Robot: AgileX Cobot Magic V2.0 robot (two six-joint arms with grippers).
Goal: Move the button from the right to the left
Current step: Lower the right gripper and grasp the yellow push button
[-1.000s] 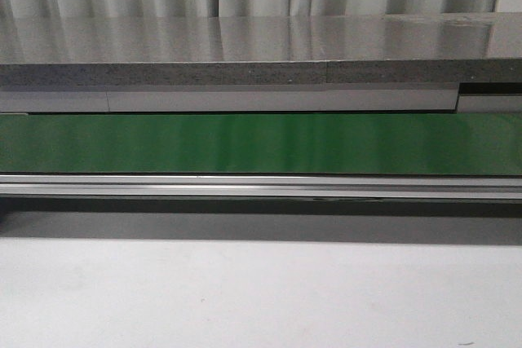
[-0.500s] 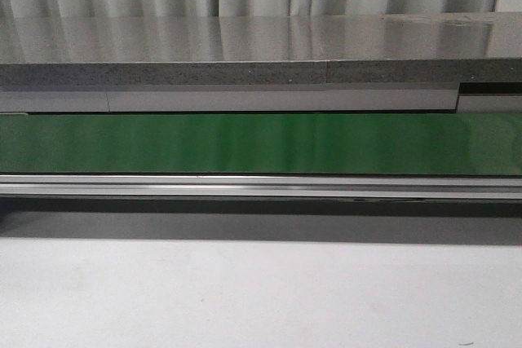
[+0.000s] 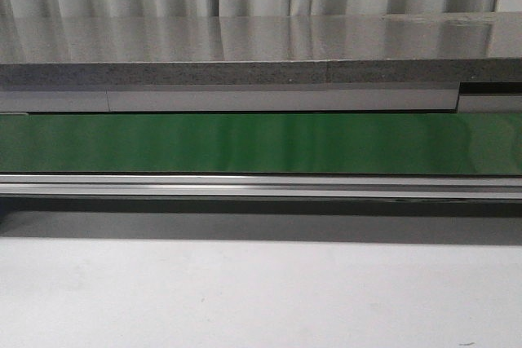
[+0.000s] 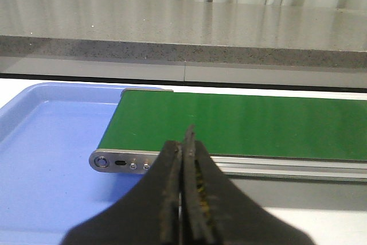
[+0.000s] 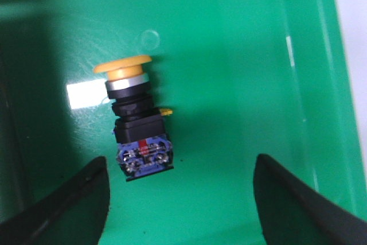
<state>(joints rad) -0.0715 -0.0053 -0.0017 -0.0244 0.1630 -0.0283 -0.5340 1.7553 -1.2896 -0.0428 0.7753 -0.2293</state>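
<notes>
The button is seen lying on its side in a green bin, between the spread right hand. The left hand, apparently empty, is pressed together near the green belt.

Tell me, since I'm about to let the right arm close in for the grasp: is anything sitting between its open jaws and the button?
Nothing visible does. In the right wrist view the button lies on its side on the green bin floor, with only bare green surface between it and the right gripper, whose jaws are spread wide.
</notes>
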